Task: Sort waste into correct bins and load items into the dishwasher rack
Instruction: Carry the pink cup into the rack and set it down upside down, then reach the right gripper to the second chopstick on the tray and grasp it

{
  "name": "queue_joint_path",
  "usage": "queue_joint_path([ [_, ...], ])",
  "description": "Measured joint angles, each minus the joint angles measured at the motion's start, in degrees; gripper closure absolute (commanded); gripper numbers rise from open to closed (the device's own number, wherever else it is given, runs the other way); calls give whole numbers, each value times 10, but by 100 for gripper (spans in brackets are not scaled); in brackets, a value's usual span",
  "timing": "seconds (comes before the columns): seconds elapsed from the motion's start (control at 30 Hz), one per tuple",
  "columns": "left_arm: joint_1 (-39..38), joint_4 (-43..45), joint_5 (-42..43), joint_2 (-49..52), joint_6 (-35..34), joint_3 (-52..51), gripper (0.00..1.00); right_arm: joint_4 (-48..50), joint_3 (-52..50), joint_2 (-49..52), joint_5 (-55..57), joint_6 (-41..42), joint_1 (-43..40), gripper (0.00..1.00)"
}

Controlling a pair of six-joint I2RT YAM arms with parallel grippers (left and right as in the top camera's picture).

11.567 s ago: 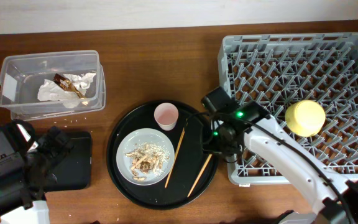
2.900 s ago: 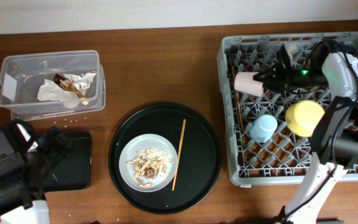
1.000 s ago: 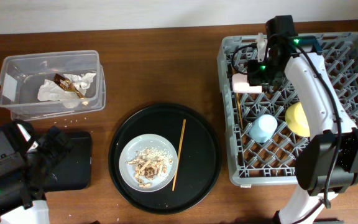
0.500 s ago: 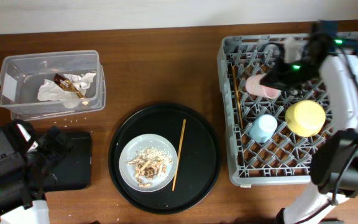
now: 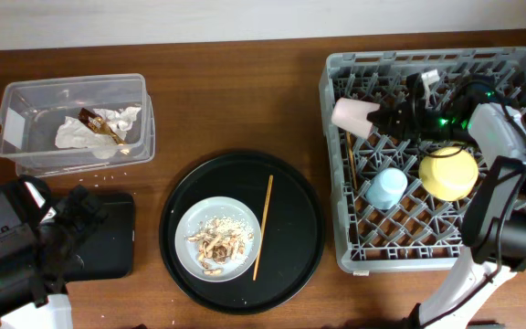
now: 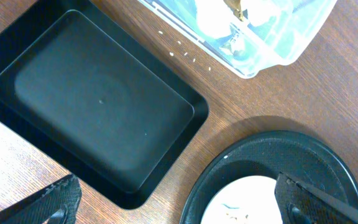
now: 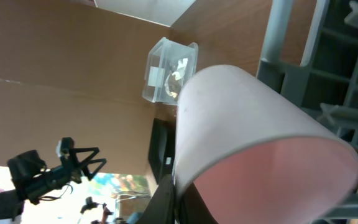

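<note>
My right gripper (image 5: 389, 120) is shut on the rim of the small pink cup (image 5: 354, 116), held on its side over the far-left part of the dishwasher rack (image 5: 331, 196). In the right wrist view the pink cup (image 7: 253, 124) fills the frame, its wall pinched by the right gripper (image 7: 178, 190). The yellow bowl (image 5: 447, 172), light-blue cup (image 5: 386, 187) and one chopstick (image 5: 350, 160) lie in the rack. The plate (image 5: 190, 219) with food scraps (image 5: 217, 242) and another chopstick (image 5: 263, 227) sit on the round tray. My left gripper (image 6: 179, 208) is open, beside the black rectangular tray (image 6: 98, 106).
The clear tub (image 5: 73, 123) at far left holds crumpled napkins (image 5: 99, 128) and a brown wrapper. A round black tray (image 5: 290, 196) lies mid-table. Crumbs dot the wood in front of the tub. The left arm (image 5: 16, 260) fills the near-left corner.
The right arm has carried the pink cup from the round tray to over the rack's far-left part. Its jaws have closed tight on the cup's rim. The left arm has not moved.
</note>
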Motion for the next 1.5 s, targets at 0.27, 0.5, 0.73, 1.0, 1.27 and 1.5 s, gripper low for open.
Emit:
queue_joint_path([
  [0.27,0,0,0,0,0,0,1,-39,2,2,65,45,-49,89],
  [0.5,0,0,0,0,0,0,1,-90,1,-22,238,80,-52,84],
  [0.73,0,0,0,0,0,0,1,-135,-1,-222,530,214,-49,77],
  [1.0,0,0,0,0,0,0,1,-125,-1,-317,571,225,111,75],
  [1.27,0,0,0,0,0,0,1,-80,-13,-292,747,389,461,82],
  [1.5,0,0,0,0,0,0,1,17,-21,-138,809,522,551,82],
])
